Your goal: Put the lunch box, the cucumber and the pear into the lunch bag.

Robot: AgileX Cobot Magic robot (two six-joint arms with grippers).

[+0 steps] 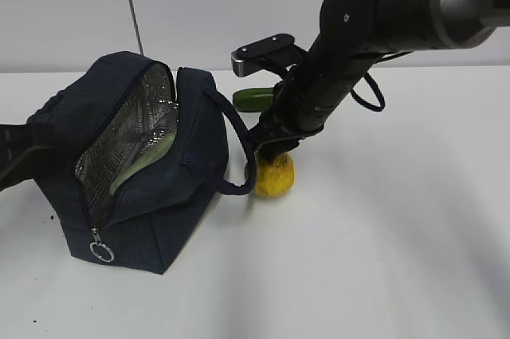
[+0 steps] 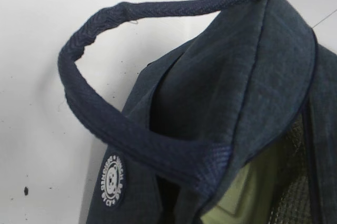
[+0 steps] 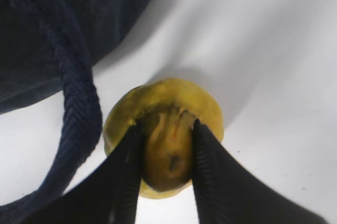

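You are looking at a white table point(image 1: 398, 259) with a dark navy lunch bag point(image 1: 143, 219) standing upright at the left, zipper open, silver lining showing. Inside it, a pale green lid shows — the lunch box point(image 1: 147, 159) appears already packed. Just right of the bag stands the yellow pear point(image 1: 275, 178), touching one looped handle point(image 1: 235, 151). Behind the arm, a dark green cucumber point(image 1: 253, 99) lies on the table, mostly hidden.

Your right gripper point(image 3: 167, 155) has its two black fingers point(image 3: 129, 166) set on either side of the pear's narrow neck, pressed against the skin; the hold looks made or nearly so. Your left gripper is partly visible at the far left edge of the exterior view; it counts as fully closed, and its wrist camera sits right against the bag's other handle point(image 2: 105, 124), so it may be holding the bag, though what it grips cannot be told.

To do this step well, confirm the grip is firm before lifting — the neck tapers and could slip. Raise the pear straight up, clear of the handle beside it, then carry it left over the opening and lower it beside the lunch box.
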